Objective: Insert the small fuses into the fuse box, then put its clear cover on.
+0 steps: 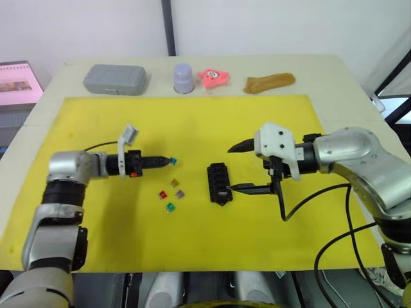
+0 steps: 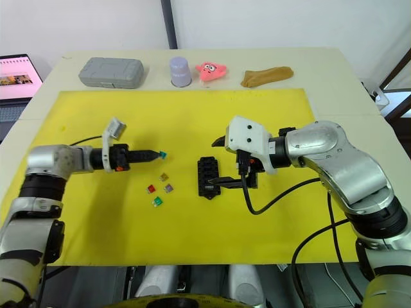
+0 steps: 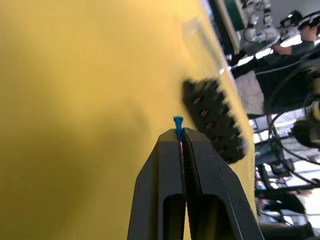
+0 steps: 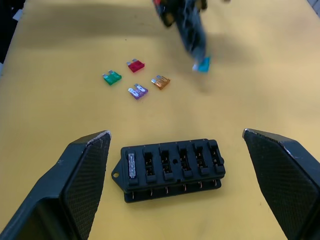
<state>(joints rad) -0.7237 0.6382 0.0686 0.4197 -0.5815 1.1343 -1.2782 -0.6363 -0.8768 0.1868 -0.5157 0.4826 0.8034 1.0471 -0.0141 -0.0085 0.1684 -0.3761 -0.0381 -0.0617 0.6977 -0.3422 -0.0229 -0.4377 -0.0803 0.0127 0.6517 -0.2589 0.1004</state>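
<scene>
In the head view, left of the fuse box, your left gripper (image 1: pixel 171 160) is pinched tight on the teal fuse (image 1: pixel 173 161), carried clear of the yellow mat (image 1: pixel 96 122), likely for seating in a slot. The fuse box (image 1: pixel 218 183) lies mid-mat; your right gripper (image 1: pixel 230 168) straddles its 3 o'clock side, fingers spread wide, probably to steady it. Four loose fuses sit at the box's 9 o'clock: red fuse (image 1: pixel 162 194), green fuse (image 1: pixel 170 206), purple fuse (image 1: pixel 180 193), amber fuse (image 1: pixel 174 183).

Left wrist view: the fingertips (image 3: pixel 175 137) meet on the teal fuse, blades aimed toward the box at 2 o'clock, with the clear cover (image 3: pixel 205 37) lying faint beyond it.

Right wrist view: the box sits between your parted fingers (image 4: pixel 85 170). One grey fuse (image 4: pixel 132 165) is already seated in an end slot; the other slots look empty.
</scene>
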